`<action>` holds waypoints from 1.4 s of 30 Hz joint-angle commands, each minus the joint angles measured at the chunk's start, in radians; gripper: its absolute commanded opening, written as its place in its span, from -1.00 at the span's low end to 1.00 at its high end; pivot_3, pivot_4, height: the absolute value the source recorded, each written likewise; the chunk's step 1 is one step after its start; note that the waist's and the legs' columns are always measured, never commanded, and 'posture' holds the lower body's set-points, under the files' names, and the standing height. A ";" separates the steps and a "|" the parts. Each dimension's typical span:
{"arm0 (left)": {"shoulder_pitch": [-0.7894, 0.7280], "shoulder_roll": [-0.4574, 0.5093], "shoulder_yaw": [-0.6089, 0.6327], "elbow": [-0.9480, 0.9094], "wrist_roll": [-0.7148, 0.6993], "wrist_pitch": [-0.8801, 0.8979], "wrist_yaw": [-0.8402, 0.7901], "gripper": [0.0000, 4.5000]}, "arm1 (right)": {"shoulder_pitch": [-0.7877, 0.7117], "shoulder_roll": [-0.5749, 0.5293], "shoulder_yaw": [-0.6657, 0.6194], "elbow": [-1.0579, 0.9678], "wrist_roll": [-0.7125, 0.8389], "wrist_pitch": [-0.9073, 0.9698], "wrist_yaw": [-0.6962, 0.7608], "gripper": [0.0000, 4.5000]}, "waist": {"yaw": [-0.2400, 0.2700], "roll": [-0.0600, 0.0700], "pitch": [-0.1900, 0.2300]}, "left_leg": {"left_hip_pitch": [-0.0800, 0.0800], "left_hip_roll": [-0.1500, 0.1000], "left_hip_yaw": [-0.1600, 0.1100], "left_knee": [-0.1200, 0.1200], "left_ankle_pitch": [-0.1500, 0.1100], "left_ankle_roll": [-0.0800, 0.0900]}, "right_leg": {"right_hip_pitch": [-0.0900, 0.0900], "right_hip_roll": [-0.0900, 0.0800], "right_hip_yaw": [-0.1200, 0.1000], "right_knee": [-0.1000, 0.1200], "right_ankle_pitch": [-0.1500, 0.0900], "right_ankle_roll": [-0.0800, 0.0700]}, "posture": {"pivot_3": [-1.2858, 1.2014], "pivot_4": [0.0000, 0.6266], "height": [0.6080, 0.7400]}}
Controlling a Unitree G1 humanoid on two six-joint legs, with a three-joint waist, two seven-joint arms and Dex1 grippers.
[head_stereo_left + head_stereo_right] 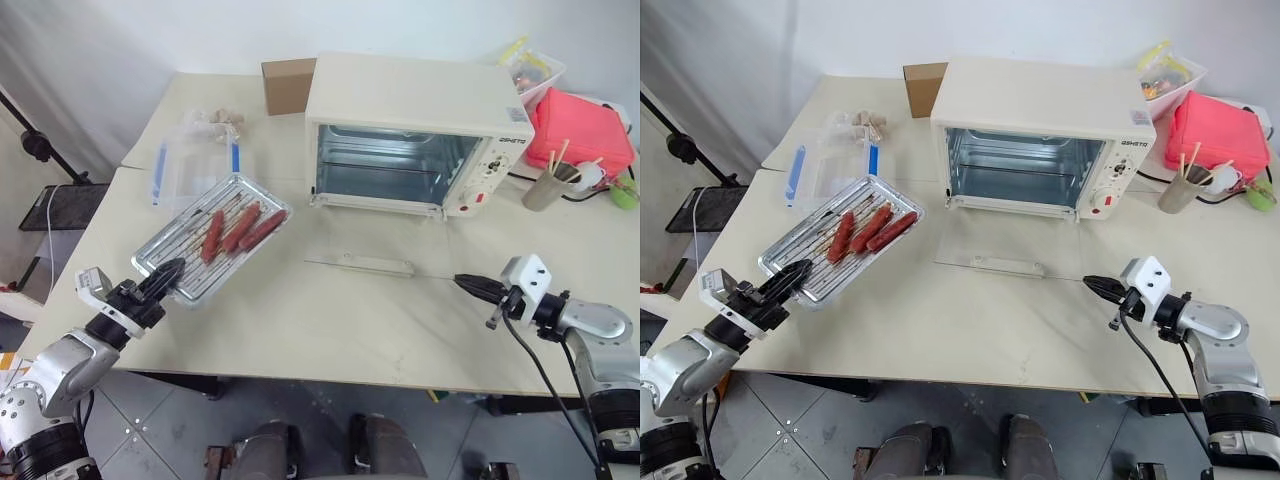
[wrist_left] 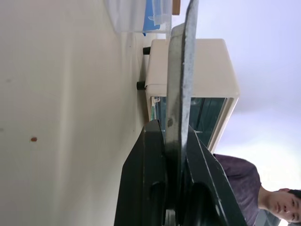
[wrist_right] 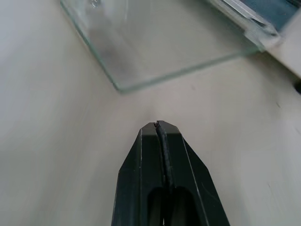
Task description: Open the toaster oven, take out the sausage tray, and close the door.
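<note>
Low at the frame's left edge, left claw (image 1: 172,271) grips the near rim of the sausage tray (image 1: 185,262), holding it tilted above the bench (image 1: 330,320). Lower right, right claw (image 1: 468,283) is clenched, empty. Toaster oven (image 1: 415,105) stands upper centre, its door (image 1: 372,240) lying flat open.
</note>
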 commanded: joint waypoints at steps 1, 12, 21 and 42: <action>-0.001 -0.003 0.023 -0.046 -0.037 0.008 0.000 -1.00 | -0.027 0.030 -0.065 -0.021 0.088 0.015 0.009 -0.99 | -0.001 0.000 0.000 | 0.000 0.000 0.000 0.000 0.000 0.000 | 0.000 0.000 0.000 0.000 0.000 0.000 | 0.03 -0.52 1.00; -0.037 0.044 -0.019 0.026 -0.037 0.054 -0.014 -1.00 | -0.071 0.037 -0.231 -0.141 0.276 0.220 -0.074 -0.99 | 0.000 0.000 0.000 | 0.000 0.000 0.000 0.000 0.000 0.000 | 0.000 0.000 0.000 0.000 0.000 0.000 | 0.03 -0.52 1.00; -0.061 0.041 -0.030 0.050 -0.037 0.054 -0.018 -1.00 | -0.029 -0.057 -0.115 -0.116 0.081 0.242 -0.059 -0.99 | -0.002 -0.001 0.000 | 0.000 0.000 0.000 -0.001 -0.001 -0.001 | -0.001 0.000 0.001 0.000 0.000 0.000 | 0.03 -0.52 1.00; -0.006 -0.072 0.071 -0.074 -0.037 -0.007 0.036 -1.00 | -0.138 0.088 -0.113 -0.091 0.181 0.226 0.019 -0.99 | -0.002 -0.001 0.000 | 0.000 0.000 0.002 -0.001 -0.001 -0.001 | -0.001 0.000 0.001 -0.001 0.000 0.000 | 0.03 -0.52 1.00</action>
